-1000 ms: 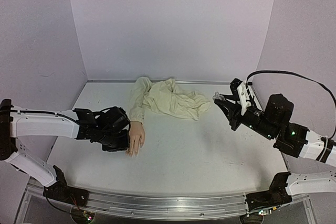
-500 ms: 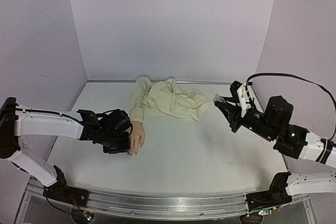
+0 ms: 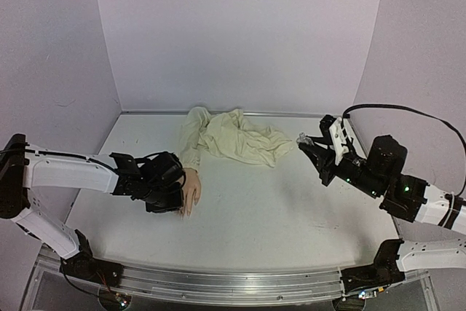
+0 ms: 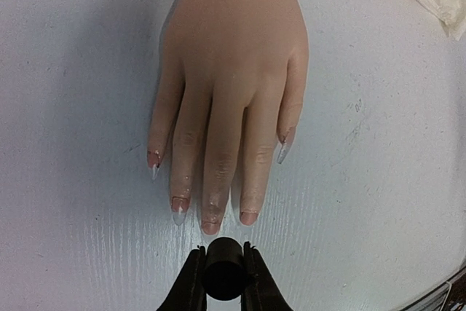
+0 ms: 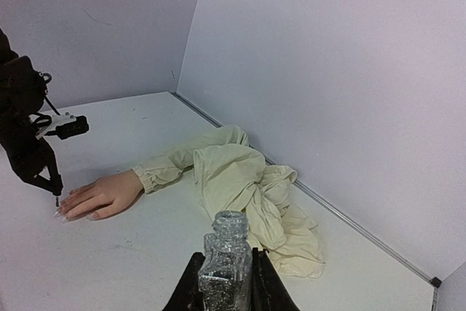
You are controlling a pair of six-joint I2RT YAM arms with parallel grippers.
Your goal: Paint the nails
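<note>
On the left, the left gripper (image 3: 164,186), its fingers clamped on the black brush cap (image 4: 223,276), has crept slightly further toward the mannequin hand (image 3: 190,189) over the last second. The cap now sits just beyond the nails (image 4: 210,226). The hand lies palm-down on the table (image 3: 277,209), with its cream sleeve (image 3: 237,138) trailing toward the back wall. A stroke on the middle nail is probably being lined up. On the right, the right gripper (image 5: 226,264), pinching the open polish bottle (image 5: 230,232), has barely drifted and waits well apart.
</note>
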